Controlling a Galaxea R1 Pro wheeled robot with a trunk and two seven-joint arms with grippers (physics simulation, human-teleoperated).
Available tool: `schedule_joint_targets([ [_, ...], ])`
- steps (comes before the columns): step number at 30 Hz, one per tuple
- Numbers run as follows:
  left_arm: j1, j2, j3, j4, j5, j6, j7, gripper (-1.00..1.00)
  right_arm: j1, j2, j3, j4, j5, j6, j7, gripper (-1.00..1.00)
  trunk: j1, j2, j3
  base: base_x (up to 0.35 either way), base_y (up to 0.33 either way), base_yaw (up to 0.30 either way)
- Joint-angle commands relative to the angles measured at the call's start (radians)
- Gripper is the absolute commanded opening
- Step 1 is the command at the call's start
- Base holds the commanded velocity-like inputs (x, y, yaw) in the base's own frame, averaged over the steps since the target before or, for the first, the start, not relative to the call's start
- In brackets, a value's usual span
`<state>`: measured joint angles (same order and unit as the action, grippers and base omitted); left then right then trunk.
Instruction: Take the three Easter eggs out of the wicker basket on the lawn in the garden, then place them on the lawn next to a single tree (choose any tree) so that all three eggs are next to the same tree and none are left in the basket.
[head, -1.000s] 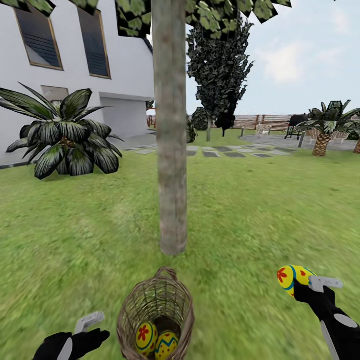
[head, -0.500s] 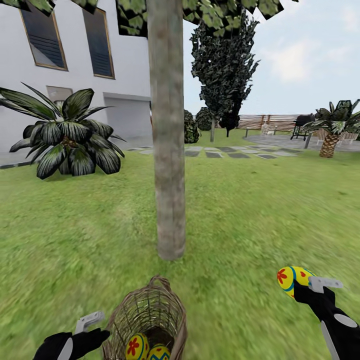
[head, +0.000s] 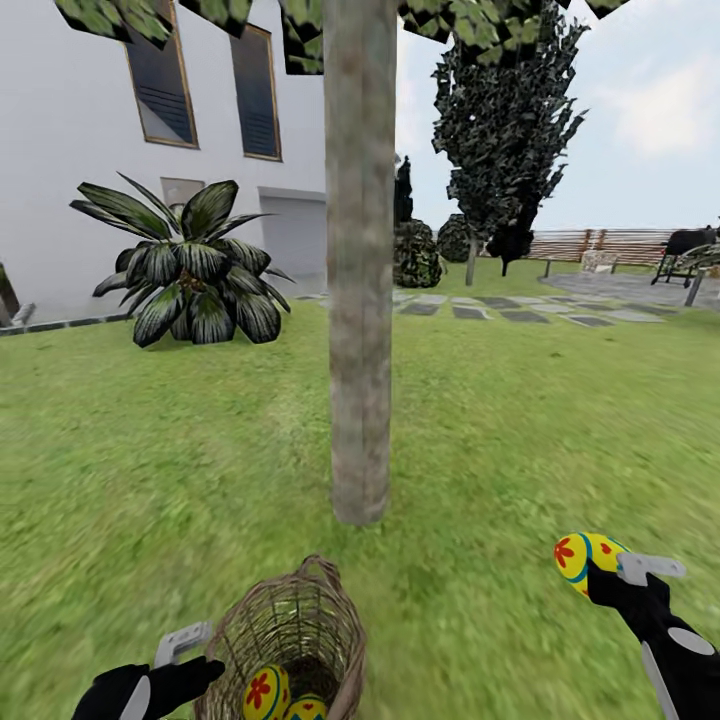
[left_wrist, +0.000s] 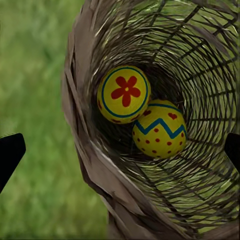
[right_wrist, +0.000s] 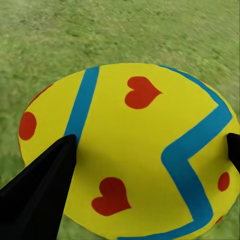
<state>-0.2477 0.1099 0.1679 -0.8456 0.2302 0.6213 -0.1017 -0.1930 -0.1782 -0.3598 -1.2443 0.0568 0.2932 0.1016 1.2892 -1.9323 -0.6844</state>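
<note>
Green lawn (head: 150, 450) is stretching toward a white house, with the tree (head: 358, 300) rising just beyond the wicker basket (head: 285, 625). Two Easter eggs (left_wrist: 123, 93) are lying touching in the basket's bottom; a third egg (head: 583, 556) is sitting clamped between the right gripper's (head: 600, 570) fingers, raised over grass. The left gripper (head: 185, 655) is hovering just beside the basket rim with jaws spread and empty. Risk: a release from this height is likely sending the egg rolling away from the trunk; a careless left reach is liable to tip the basket.
</note>
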Motion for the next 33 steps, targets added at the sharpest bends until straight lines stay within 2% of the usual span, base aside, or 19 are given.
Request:
schedule_joint_targets([
  [1,-0.001,-0.001,0.003,-0.001,0.0,0.006,-0.004,1.0,0.0,0.0,-0.002,-0.001,0.006,0.005,0.007,-1.0,0.0,0.0,-0.001,0.14,-0.319,0.289],
  [7,-0.001,-0.001,0.001,-0.001,0.0,0.008,-0.004,1.0,0.0,0.0,-0.002,-0.001,0.005,0.005,0.007,-1.0,0.0,0.0,-0.001,0.141,-0.319,0.209],
  [19,-0.001,-0.001,0.005,-0.001,0.002,0.011,-0.004,1.0,0.0,0.003,-0.001,0.0,0.006,0.004,0.006,-1.0,0.0,0.0,-0.001,0.129,-0.31,0.006],
  [23,-0.001,-0.001,0.012,0.0,0.003,0.013,-0.004,1.0,-0.001,0.04,-0.002,0.0,0.01,0.0,0.006,-1.0,0.0,0.0,-0.001,0.09,-0.047,0.0],
  [27,-0.001,0.0,0.013,0.0,0.006,0.013,-0.004,1.0,-0.001,0.042,-0.002,0.0,0.011,0.0,0.006,-1.0,0.0,0.0,-0.001,0.004,-0.002,0.0],
  [33,-0.001,0.001,0.012,0.0,0.006,0.016,-0.004,1.0,0.0,0.042,-0.002,0.0,0.011,0.0,0.006,-1.0,0.023,-0.042,-0.02,0.0,0.0,0.0],
])
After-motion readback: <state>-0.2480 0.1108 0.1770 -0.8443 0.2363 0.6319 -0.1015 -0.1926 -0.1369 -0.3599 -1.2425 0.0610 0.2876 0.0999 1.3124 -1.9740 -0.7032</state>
